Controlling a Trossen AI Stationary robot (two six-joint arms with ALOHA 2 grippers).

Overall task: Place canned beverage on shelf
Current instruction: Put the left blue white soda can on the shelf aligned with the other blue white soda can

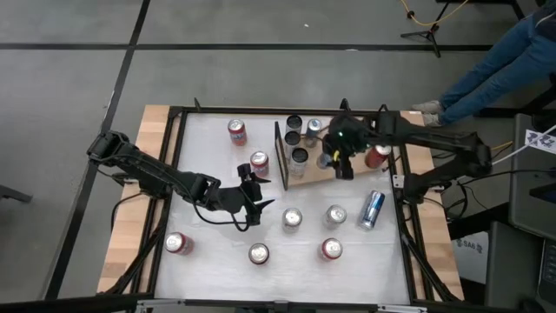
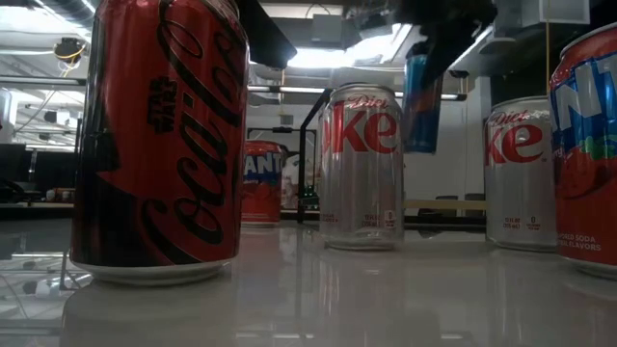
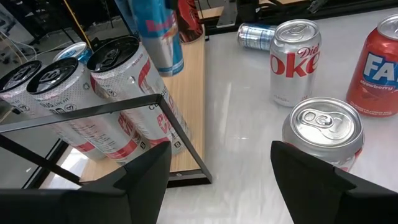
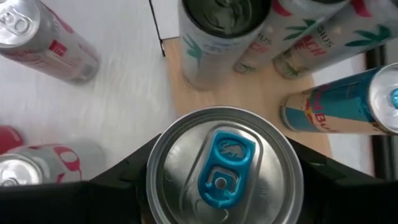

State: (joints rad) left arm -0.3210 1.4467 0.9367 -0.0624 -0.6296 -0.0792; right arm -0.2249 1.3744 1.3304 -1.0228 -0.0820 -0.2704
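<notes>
Right gripper [image 1: 334, 163] clamps blue can [image 4: 224, 165].

A red can [image 2: 159, 145] is showing "Coca-Cola" and "Star Wars"; two silver cans [image 2: 361, 166] are reading "Diet Coke"; the blue can [image 3: 160, 34] is bearing "Red Bull".

Looks like a robotics lab / test bay. Table [image 1: 208, 261] in a black frame w/ wood side panels sits on a grey concrete floor [image 1: 261, 78] w/ dark tape lines. Tripod [image 1: 426, 30] & yellow cable [image 1: 426, 16] upper right of high view. Ceiling lights [image 2: 328, 53] & shelving behind in low view.
</notes>
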